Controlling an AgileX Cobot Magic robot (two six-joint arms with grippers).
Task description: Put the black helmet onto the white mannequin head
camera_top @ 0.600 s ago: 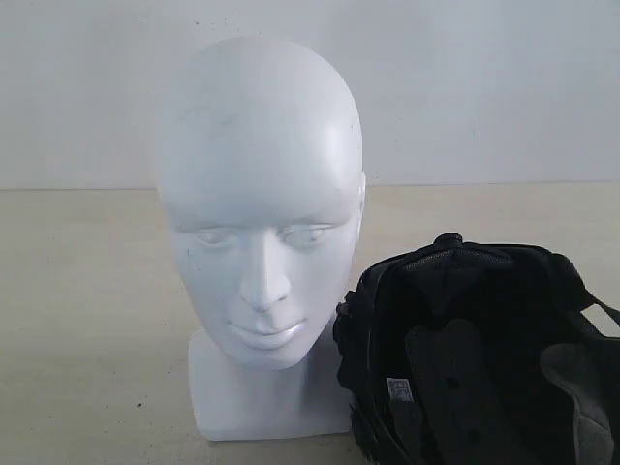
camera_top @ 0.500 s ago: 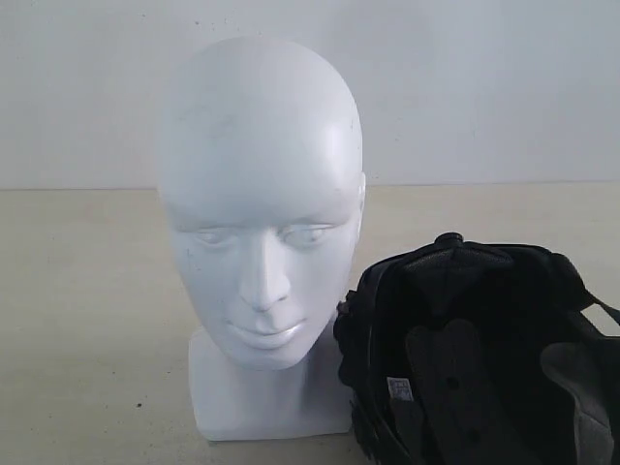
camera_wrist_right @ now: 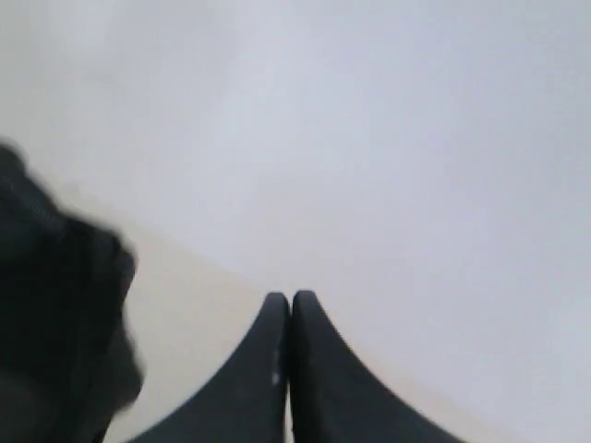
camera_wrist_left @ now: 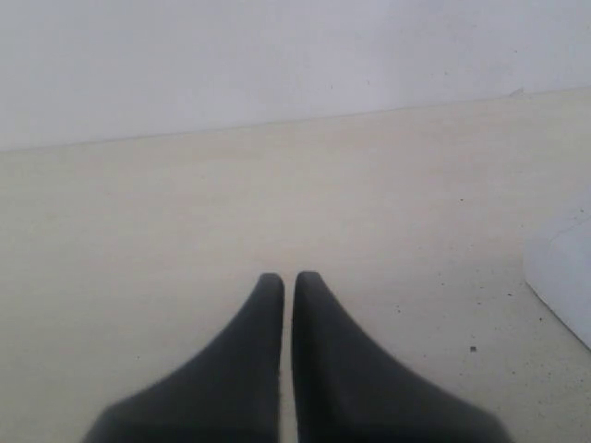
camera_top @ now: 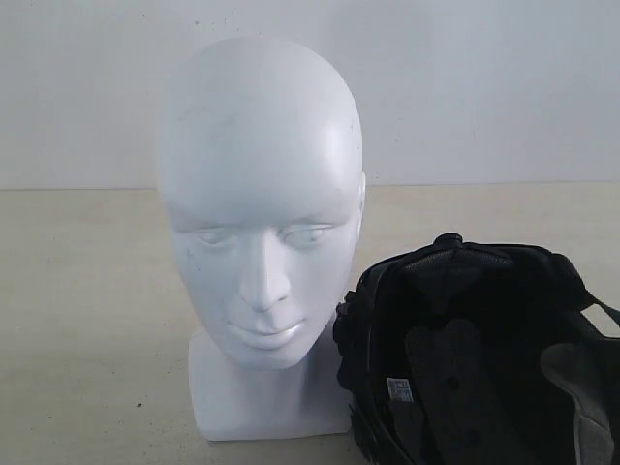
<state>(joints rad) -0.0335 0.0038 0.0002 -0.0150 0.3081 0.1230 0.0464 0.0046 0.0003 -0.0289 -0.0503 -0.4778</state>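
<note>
White mannequin head [camera_top: 260, 223]: upright on the tabletop [camera_top: 87, 320], face to the exterior camera, bare.
Black helmet [camera_top: 475, 358]: on the tabletop just beside the head's base, at the right of the exterior view, opening and dark padded lining turned toward the camera.
Left claw [camera_wrist_left: 288, 277]: clenched, empty, over bare tabletop.
Right claw [camera_wrist_right: 291, 297]: clenched, empty, near the helmet.
</note>
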